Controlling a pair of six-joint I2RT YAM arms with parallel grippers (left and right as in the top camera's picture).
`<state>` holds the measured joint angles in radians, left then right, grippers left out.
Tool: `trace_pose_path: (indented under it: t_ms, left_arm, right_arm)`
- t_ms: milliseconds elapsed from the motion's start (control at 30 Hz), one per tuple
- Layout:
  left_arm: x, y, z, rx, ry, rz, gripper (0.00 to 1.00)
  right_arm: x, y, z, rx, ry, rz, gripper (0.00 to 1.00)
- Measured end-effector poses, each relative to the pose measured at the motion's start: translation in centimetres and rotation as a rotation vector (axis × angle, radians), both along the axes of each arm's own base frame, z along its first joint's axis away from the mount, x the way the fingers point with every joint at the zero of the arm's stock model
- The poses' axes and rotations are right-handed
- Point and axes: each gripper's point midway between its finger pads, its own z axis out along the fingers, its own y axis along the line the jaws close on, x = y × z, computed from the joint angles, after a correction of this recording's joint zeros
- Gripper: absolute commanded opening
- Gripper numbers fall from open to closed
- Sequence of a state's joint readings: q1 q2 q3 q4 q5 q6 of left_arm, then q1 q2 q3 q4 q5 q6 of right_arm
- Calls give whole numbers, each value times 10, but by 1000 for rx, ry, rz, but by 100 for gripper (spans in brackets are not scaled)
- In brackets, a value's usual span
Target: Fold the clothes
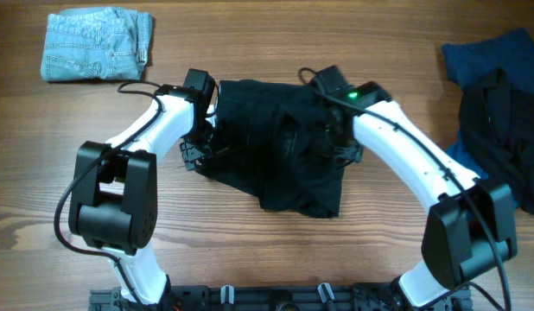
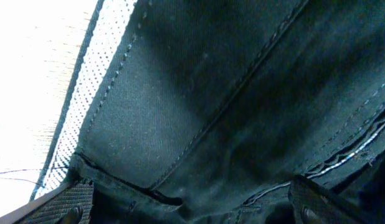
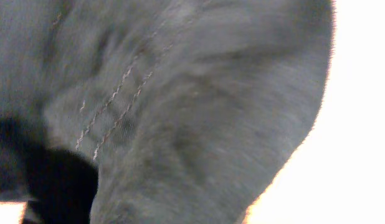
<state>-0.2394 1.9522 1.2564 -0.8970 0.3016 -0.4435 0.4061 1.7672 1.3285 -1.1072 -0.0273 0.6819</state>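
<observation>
Overhead: shorts point(image 1: 280, 147), centre frame, rumpled. My right gripper point(image 1: 329, 130) is closed, apparently pinching their upper-right edge. My left gripper point(image 1: 205, 142) stands apart at their left edge. Risk: thin pinch slips on lifting, and the fold bunches.

A wooden table point(image 1: 250, 259) is filling the overhead view, its grain running left to right (warm brown, faintly streaked). Bright light is washing the wood out in both wrist views.

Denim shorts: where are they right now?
Overhead view: the denim shorts lie folded at the far left corner of the table, well apart from the black shorts in the middle.
</observation>
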Motion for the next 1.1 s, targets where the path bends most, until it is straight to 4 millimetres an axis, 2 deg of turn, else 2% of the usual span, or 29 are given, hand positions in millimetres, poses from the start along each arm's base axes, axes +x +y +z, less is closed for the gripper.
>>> trace_pose_path:
  t_ms: [133,300,767,867,1100]
  left_arm:
    - [0,0,0,0,0,4,100]
    - [1,0,0,0,-2,5,100]
    - [1,0,0,1,-1,7,100]
    - [1,0,0,1,-1,7,100]
    - [1,1,0,1,0,14,100]
  right_arm:
    - [1,-28,1,-43,20,-71,4]
    - [-2,-35,13,-66,-5,-76,4]
    - [-12,-52,68,-85,-160,-110,6]
    - [-12,-57,70,-106,-168,-114,6]
    - [-5,-87,71,-145,-175,-194,7]
